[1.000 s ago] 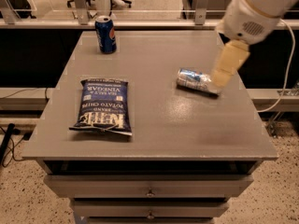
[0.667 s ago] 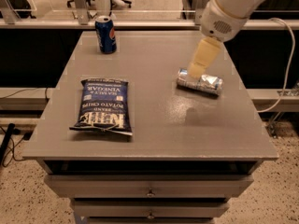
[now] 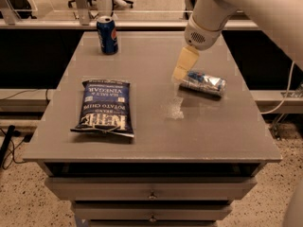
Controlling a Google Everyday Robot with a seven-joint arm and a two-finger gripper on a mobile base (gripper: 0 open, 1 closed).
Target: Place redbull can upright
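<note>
- The counter (image 3: 222,136) bears everything within the arm's reach.
- The gripper (image 3: 184,64) hangs at the left end of the redbull can (image 3: 204,83), probably lining up a grasp; how open it is, I cannot tell.
- The redbull can lies sideways, right of centre, not yet upright.

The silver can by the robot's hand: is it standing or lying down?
Lying down. The redbull can rests on its side on the table. The gripper hangs at one end of it.

One redbull can (image 3: 203,82) with one gripper (image 3: 182,70) at its end, one Pepsi can (image 3: 107,35), one chip bag (image 3: 105,109).
</note>
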